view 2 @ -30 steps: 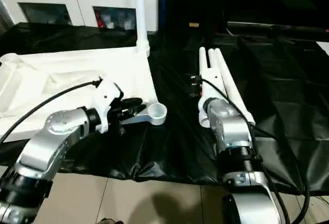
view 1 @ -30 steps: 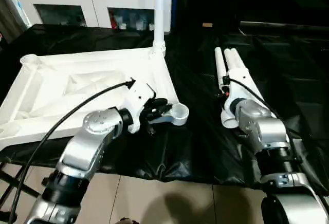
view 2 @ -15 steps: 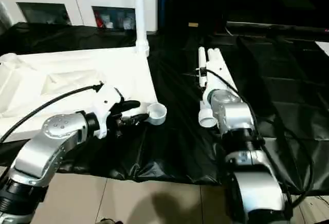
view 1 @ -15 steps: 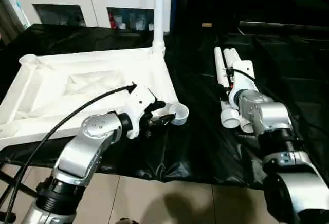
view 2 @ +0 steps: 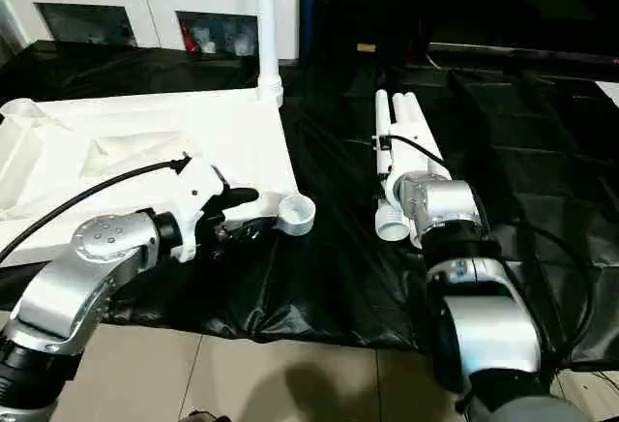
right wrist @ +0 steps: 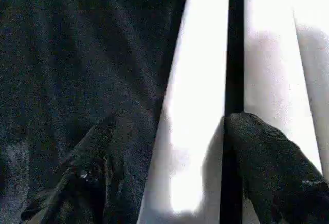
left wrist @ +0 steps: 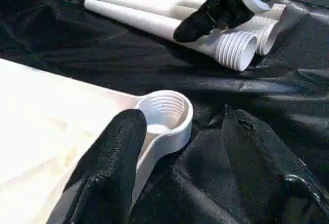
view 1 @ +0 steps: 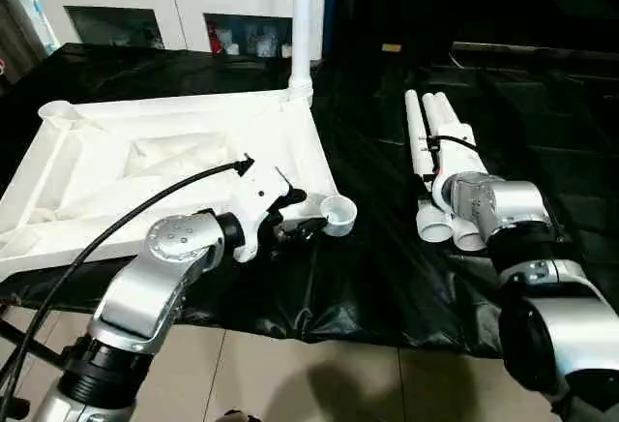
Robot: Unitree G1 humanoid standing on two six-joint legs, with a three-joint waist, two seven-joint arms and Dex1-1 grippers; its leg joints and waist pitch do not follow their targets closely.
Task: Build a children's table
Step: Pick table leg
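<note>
Two hands spread apart, left hand (left wrist: 175, 167) straddling tabletop's corner socket (left wrist: 165, 112), right hand (right wrist: 169, 178) straddling one of three loose legs (view 1: 437, 156).

Tabletop (view 1: 174, 141): white moulded plastic, smooth with a slight sheen; its near corner socket (left wrist: 164, 112) is threaded inside. Loose legs (left wrist: 169, 21): white plastic, smooth along the shafts, ridged screw threads at the wide ends. Worktop (view 1: 387, 267) cover: black sheet, glossy, creased and wrinkled, catching highlights. Forearms (view 1: 160, 277): brushed silver metal, satin finish. Left hand (left wrist: 180, 157) fingers (left wrist: 110, 157): black, matt, finely textured like rubber. Right hand (right wrist: 169, 172) fingers (right wrist: 267, 152): same matt black grain. Cabinet (view 1: 174, 1): white, smooth, with glass doors.
</note>
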